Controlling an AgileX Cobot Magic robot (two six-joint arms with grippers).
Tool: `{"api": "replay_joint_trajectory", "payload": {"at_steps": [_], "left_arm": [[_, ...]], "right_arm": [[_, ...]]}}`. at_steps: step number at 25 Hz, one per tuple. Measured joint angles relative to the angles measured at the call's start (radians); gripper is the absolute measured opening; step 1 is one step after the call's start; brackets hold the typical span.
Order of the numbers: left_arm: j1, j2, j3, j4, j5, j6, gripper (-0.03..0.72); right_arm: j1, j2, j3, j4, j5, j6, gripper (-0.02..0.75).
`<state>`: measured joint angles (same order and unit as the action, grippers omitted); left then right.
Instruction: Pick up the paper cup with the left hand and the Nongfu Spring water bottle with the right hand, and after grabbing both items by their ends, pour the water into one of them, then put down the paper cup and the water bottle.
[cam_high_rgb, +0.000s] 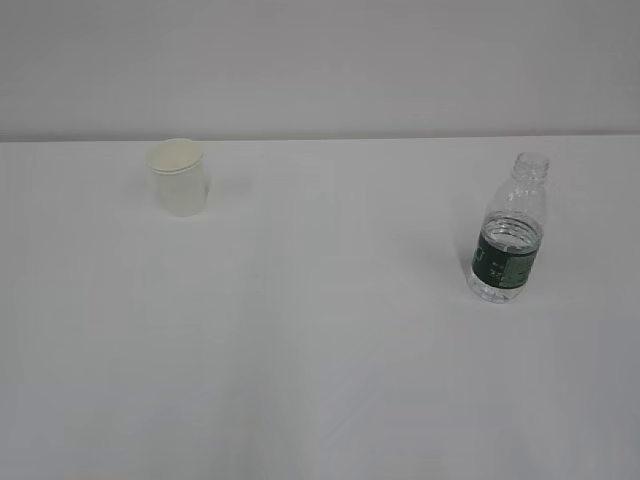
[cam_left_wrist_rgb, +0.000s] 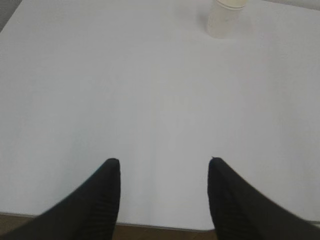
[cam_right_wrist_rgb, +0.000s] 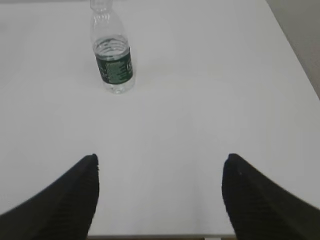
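Observation:
The cream paper cup (cam_high_rgb: 179, 177) stands upright at the back left of the white table (cam_high_rgb: 320, 350). In the left wrist view the paper cup (cam_left_wrist_rgb: 223, 17) sits far ahead, cut off by the top edge. My left gripper (cam_left_wrist_rgb: 164, 162) is open over the table's near edge, nothing between its fingers. The Nongfu Spring water bottle (cam_high_rgb: 510, 232) stands upright on the right, capless, green label, water reaching just above the label. In the right wrist view the bottle (cam_right_wrist_rgb: 112, 52) is far ahead and to the left of my open, empty right gripper (cam_right_wrist_rgb: 161, 159). Neither arm shows in the exterior view.
A pale wall (cam_high_rgb: 320, 60) runs behind the table. The table's right edge (cam_right_wrist_rgb: 295, 55) shows in the right wrist view, and its near edge (cam_left_wrist_rgb: 160, 226) shows under the left gripper.

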<state>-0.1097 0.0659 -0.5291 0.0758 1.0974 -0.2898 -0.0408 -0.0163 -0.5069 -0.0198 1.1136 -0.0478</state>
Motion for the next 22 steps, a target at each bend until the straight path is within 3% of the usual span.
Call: {"api": "replay_joint_trajectory", "payload": {"at_steps": [10,16,22], "left_arm": [[0.0,0.0,-0.072,-0.051,-0.271,0.002,0.398],[-0.002,0.013,-0.072,-0.063,-0.292,0.073,0.398],[-0.002,0.136,-0.072,-0.151,-0.309,0.198,0.398]], "right_arm": [[0.0,0.0,-0.046,0.06,-0.123,0.0,0.573],[0.0,0.015,-0.047,0.11,-0.242,0.0,0.573],[0.0,0.077,-0.047,0.121,-0.352,-0.002,0.573]]}}
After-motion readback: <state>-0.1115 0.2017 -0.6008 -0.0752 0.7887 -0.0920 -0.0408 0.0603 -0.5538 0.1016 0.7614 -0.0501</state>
